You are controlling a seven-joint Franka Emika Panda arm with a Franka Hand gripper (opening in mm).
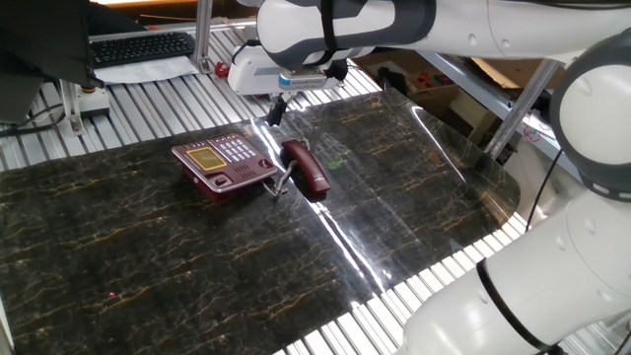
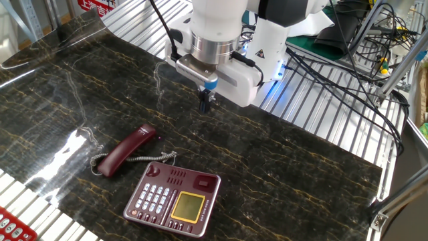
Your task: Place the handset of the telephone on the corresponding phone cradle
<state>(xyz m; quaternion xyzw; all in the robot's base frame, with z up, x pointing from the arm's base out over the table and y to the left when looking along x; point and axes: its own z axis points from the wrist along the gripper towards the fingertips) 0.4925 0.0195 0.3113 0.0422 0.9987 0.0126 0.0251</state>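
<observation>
Our gripper (image 2: pixel 205 105) hovers with fingers closed and empty above the counter (image 2: pixel 301 161); the handset (image 2: pixel 125 150) lies off the phone cradle (image 2: pixel 182 175), beside the telephone (image 2: pixel 174 197), ungrasped; all remains.

One fixed view looks down obliquely across the dark marbled table (image 1: pixel 148 256) from one long edge. The other fixed view faces it from the opposite edge, nearer. Both share the telephone (image 1: pixel 223 164) (image 2: pixel 174 197) near one long edge of the table.
</observation>
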